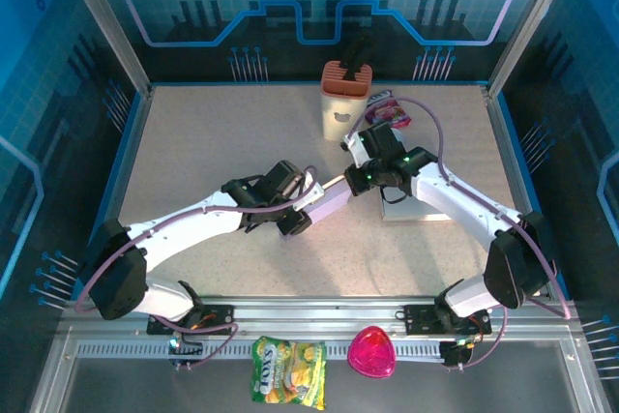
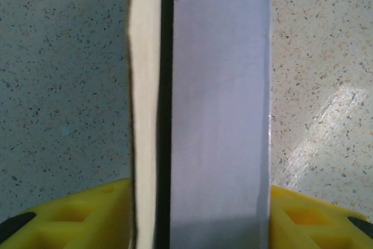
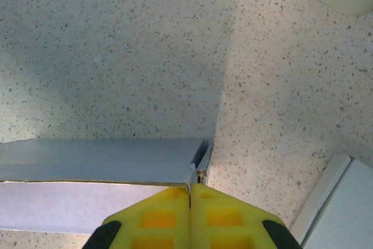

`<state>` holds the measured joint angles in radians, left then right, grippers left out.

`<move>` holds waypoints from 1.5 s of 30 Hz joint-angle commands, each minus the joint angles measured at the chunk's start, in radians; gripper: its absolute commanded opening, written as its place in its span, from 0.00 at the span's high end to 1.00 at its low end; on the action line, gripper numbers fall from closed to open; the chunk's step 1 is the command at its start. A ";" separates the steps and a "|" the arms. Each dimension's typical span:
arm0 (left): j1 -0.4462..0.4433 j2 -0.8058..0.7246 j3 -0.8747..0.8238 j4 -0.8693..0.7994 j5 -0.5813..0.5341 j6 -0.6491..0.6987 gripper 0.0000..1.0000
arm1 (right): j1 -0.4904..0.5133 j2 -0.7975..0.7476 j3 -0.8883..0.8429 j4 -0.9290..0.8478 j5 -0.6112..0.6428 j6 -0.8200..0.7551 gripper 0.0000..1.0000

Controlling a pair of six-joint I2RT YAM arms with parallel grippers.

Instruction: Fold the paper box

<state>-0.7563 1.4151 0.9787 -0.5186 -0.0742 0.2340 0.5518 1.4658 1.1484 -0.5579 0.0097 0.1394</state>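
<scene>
Your left claw (image 1: 293, 218) tight around the paper box (image 1: 329, 202), your right claw (image 3: 190, 193) narrow, tight on its end flap.

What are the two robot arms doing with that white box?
They hold the paper box between them over the speckled table. The left gripper squeezes one end of it across its width. The right gripper is pinched shut on a thin edge at the other end.
</scene>
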 commanded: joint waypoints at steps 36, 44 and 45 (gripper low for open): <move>0.110 -0.318 -0.068 -0.012 -0.090 -0.388 0.31 | 0.067 0.070 0.042 -0.035 0.145 0.200 1.00; 0.110 -0.294 -0.026 -0.197 -0.139 -0.485 0.46 | 0.075 0.085 0.065 -0.054 0.138 0.210 1.00; 0.110 -0.286 -0.017 -0.210 -0.151 -0.483 0.48 | 0.077 0.087 0.066 -0.057 0.138 0.210 1.00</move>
<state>-0.6506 1.1103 0.9329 -0.6361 -0.1749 -0.2054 0.6094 1.5284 1.1988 -0.5415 0.1471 0.3313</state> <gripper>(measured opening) 0.534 0.063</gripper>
